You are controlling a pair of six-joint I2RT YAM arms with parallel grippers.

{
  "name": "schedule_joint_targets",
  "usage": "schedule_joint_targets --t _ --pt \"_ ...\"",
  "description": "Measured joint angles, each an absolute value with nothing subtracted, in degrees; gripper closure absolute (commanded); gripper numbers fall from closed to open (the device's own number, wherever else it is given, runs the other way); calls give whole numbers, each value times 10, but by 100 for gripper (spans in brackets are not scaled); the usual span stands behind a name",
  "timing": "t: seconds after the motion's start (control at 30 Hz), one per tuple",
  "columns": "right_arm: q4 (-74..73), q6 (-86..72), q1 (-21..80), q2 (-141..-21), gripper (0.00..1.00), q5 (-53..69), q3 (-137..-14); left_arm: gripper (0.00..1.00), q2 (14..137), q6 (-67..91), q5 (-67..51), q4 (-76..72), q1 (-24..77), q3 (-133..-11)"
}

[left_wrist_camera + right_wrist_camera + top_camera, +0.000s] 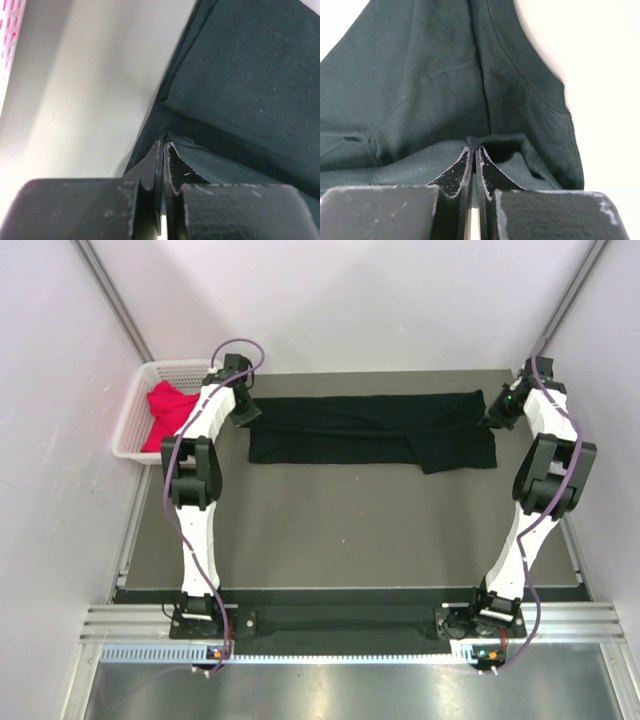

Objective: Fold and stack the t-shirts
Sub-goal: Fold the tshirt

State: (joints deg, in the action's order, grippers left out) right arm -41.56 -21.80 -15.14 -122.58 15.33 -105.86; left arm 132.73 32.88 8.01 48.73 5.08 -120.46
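Top external: the black t-shirt (370, 428) is laid along the far edge of the table (350, 530), ends pinched by the closed left gripper (164, 149) and right gripper (473, 151); thin pinches could be lost through uneven pulling.

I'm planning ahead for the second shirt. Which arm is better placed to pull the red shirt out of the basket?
Left, probably. The basket with the red shirt sits right beside the left arm; the right arm is across the table. Both arms' jaws grip the black shirt.
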Motion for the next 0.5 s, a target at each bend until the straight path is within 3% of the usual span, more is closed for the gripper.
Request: schedule_joint_targets --t 0.5 --pt "-415 -242 -150 -1291 100 171 -1129 100 1374 346 81 484 41 -1235"
